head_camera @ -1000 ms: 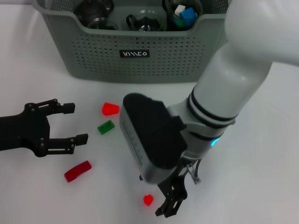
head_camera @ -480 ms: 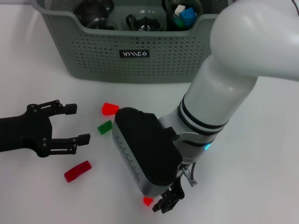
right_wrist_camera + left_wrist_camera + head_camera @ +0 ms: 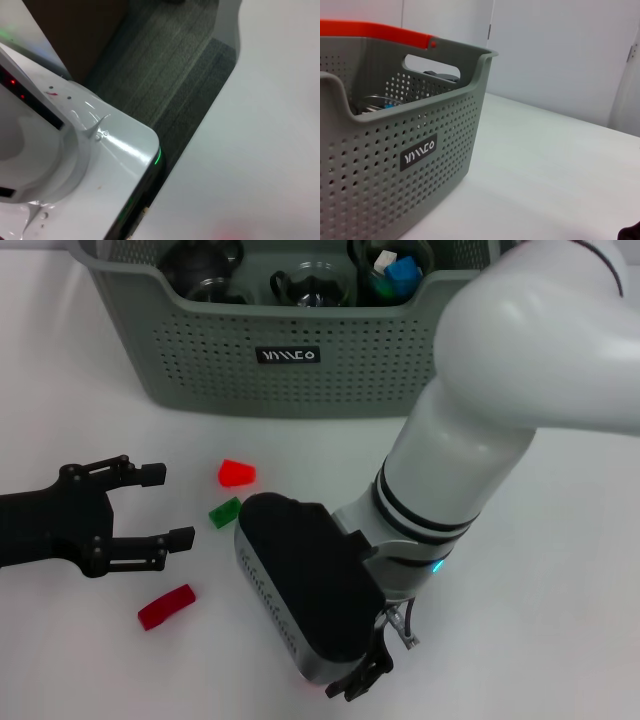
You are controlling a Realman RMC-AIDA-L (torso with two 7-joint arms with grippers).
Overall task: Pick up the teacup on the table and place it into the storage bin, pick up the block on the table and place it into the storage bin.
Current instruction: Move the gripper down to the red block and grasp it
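The storage bin (image 3: 280,350) is standing at the far side of the white counter (image 3: 560,570), its black label facing the robot. Inside it, dark glassware and a blue piece are lying among other items that are hard to tell apart; no teacup can be made out clearly. In the left wrist view the bin (image 3: 395,150) is filling the left side, with an orange edge showing along its far rim.

On the counter in front of the bin, several small blocks are lying loose: a red wedge-shaped block (image 3: 236,473), a green block (image 3: 225,511) just beside it, and a long red block (image 3: 166,606) nearer the robot.

The right gripper (image 3: 362,678) is pointing down at the counter near the front edge, its bulky wrist covering most of it; its fingers are partly open, but whether they are holding anything cannot be told.

The left gripper (image 3: 155,505) is lying low over the counter to the left, its fingers spread wide and holding nothing, their tips pointing toward the green block.
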